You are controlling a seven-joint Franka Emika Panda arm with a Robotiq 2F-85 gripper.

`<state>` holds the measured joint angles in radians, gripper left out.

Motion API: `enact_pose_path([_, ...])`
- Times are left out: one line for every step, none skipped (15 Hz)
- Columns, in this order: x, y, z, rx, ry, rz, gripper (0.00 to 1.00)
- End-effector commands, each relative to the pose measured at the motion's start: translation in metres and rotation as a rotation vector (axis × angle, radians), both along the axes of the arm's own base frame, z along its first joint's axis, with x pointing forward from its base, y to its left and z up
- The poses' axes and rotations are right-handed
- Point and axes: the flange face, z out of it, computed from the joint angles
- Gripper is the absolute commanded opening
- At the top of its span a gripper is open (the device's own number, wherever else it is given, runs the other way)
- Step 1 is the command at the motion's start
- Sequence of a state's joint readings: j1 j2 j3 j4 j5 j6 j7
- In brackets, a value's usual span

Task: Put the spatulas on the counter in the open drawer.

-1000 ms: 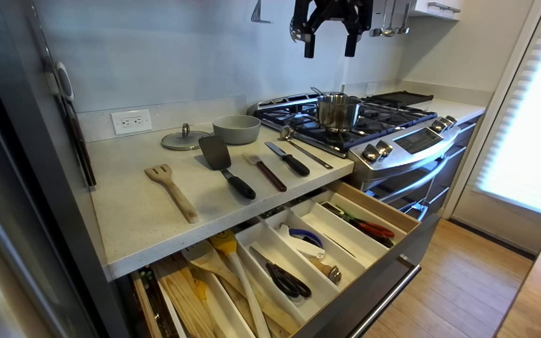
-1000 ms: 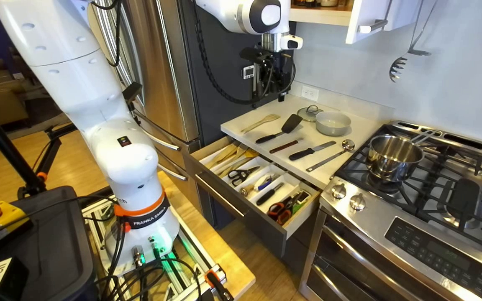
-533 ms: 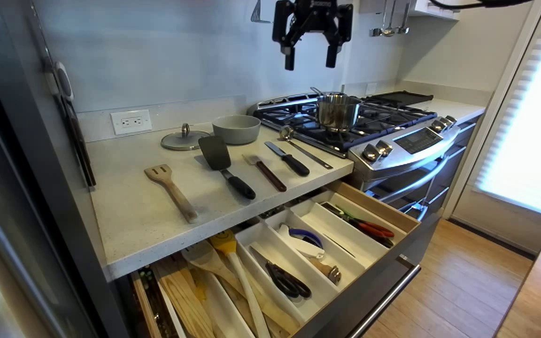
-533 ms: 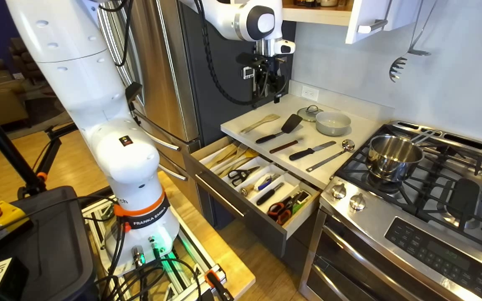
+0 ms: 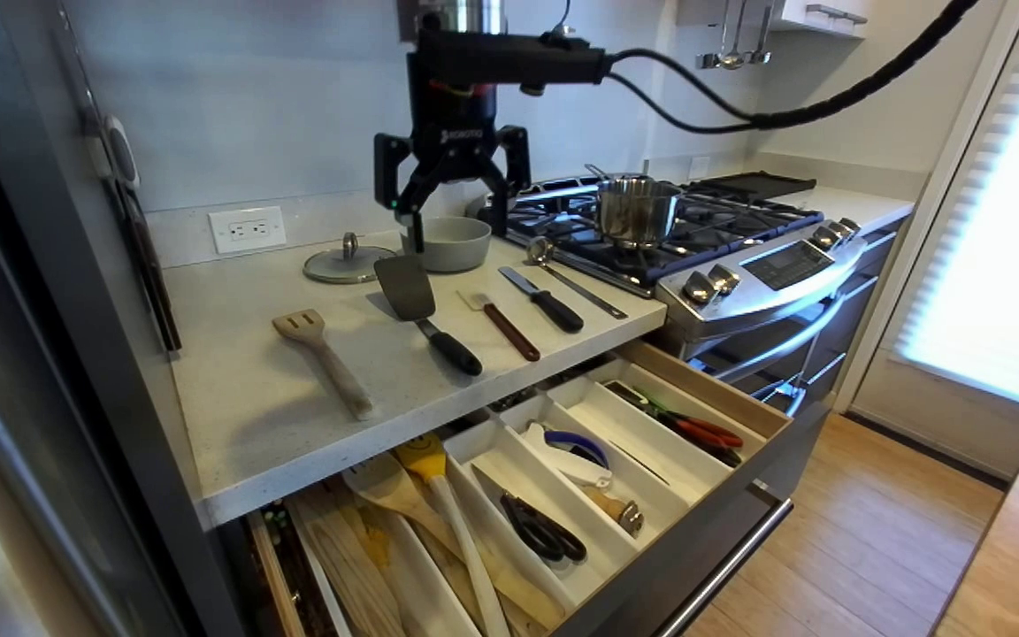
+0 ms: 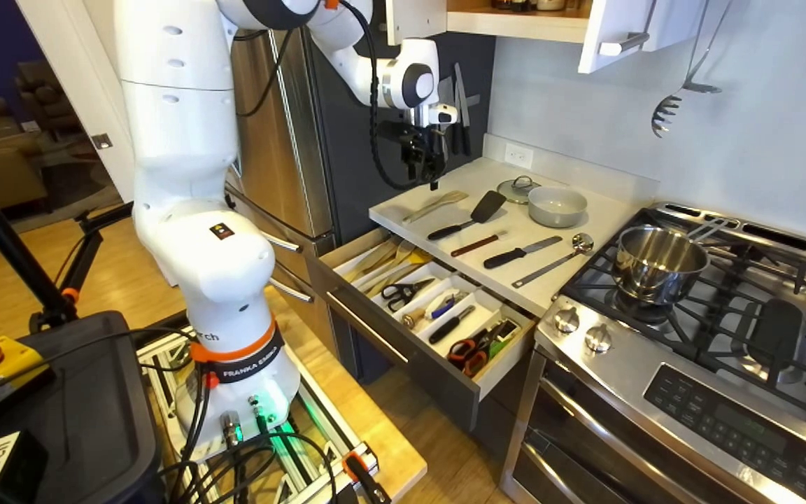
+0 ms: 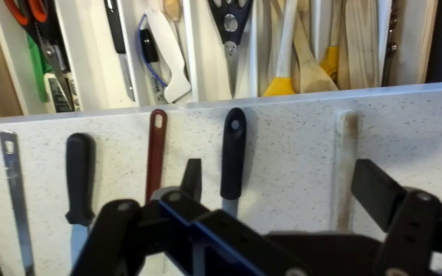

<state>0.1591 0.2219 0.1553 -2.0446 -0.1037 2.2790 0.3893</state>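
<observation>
Pincer [image 7: 278,170] hung spread; black spatula [image 7: 233,161] and wooden spatula [image 7: 345,170] lay on tabletop [image 7: 290,145] below. Wrist view: their handles sat at pincer's 10 and 2 o'clock, open drawer [image 7: 94,57] at 12.

White arm [image 6: 200,255], black gripper [image 5: 458,230]

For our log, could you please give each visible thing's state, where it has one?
Drawer: open
Claw: open, empty
Wooden spatula: on the counter
Black spatula: on the counter
Red-handled utensil: on the counter
Knife-like utensil: on the counter
Lid: flat, knob up
Bowl: upright, uncovered
Pot: upright, uncovered
Upper cabinet: open
</observation>
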Motion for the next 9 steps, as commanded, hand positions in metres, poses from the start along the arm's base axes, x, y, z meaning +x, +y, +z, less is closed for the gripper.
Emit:
enact_pose_path([0.006,0.008,-0.009,0.008,0.007,0.017,1.0])
enact_pose_path([0.01,0.012,-0.015,0.011,0.011,0.027,1.0])
enact_pose_path([0.014,0.013,-0.018,0.013,0.014,0.03,1.0])
enact_pose_path([0.016,0.013,-0.019,0.015,0.013,0.031,1.0])
enact_pose_path([0.018,0.013,-0.018,0.015,0.011,0.031,1.0])
enact_pose_path([0.018,0.013,-0.017,0.016,0.008,0.032,1.0])
enact_pose_path([0.022,0.015,-0.02,0.033,-0.008,0.057,1.0])
enact_pose_path([0.027,0.021,-0.025,0.05,-0.033,0.086,1.0])
enact_pose_path([0.033,0.026,-0.032,0.032,-0.074,0.12,1.0])
